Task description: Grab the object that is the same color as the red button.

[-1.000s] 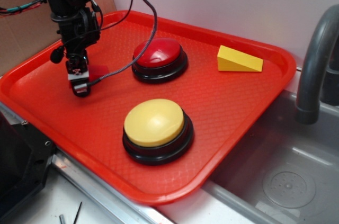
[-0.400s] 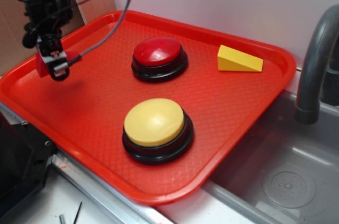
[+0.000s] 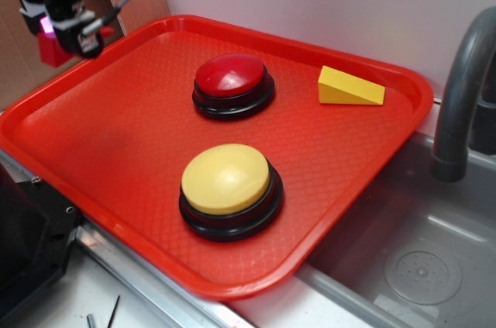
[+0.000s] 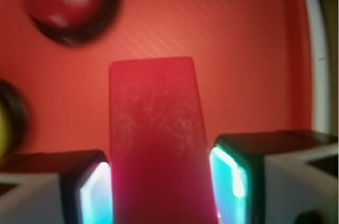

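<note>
Wrist view: the gripper (image 4: 159, 181) is pinching the red wedge block (image 4: 156, 139), with one lit pad (image 4: 95, 192) against its left face and the other against its right face. The block fills the middle of the frame, standing up between the fingers, with its lower end cut off by the frame edge. Its wedge profile does not read from this angle; only a flat, speckled red face shows. Behind it lies the red tray (image 4: 238, 49), blurred.

Exterior view: the gripper (image 3: 66, 29) hangs in the air above the far-left corner of the tray (image 3: 116, 150), off its surface. The block (image 3: 54, 49) shows only as a small red patch under the fingers, mostly covered by them. The arm above is cut off by the top edge.

Around, relative to the red button (image 3: 232, 84): the button sits in the far half of the tray; the yellow button (image 3: 229, 188) is in front of it; the yellow wedge block (image 3: 349, 86) is to its right, well apart. The gripper is well to its left. Off the tray's right edge are a grey faucet (image 3: 461, 95) and a sink basin (image 3: 403, 258).

In the wrist view the red button (image 4: 69, 1) is blurred at top left, and a black-and-yellow sliver at the left edge is too smeared to identify.
</note>
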`<state>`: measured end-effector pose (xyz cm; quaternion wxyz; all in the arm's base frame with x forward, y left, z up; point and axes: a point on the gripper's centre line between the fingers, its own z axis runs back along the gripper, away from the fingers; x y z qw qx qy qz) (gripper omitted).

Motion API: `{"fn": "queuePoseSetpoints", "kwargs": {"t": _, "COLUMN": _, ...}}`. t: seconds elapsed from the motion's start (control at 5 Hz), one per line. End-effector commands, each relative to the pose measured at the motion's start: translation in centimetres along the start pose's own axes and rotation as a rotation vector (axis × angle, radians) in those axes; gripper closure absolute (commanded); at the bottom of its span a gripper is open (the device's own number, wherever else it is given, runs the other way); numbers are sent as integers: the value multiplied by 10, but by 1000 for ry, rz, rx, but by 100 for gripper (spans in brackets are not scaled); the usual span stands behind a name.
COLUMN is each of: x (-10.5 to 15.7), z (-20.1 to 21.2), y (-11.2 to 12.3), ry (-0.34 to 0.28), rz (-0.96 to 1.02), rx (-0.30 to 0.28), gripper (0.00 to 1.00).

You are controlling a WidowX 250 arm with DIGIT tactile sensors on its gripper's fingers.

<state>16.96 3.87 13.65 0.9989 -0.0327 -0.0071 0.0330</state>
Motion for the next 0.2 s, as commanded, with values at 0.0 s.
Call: {"fn": "queuePoseSetpoints", "kwargs": {"t": 0.0, "x": 5, "z": 29, "y": -4, "ry": -49, "rz": -6, "rx": 48, "gripper": 100}}
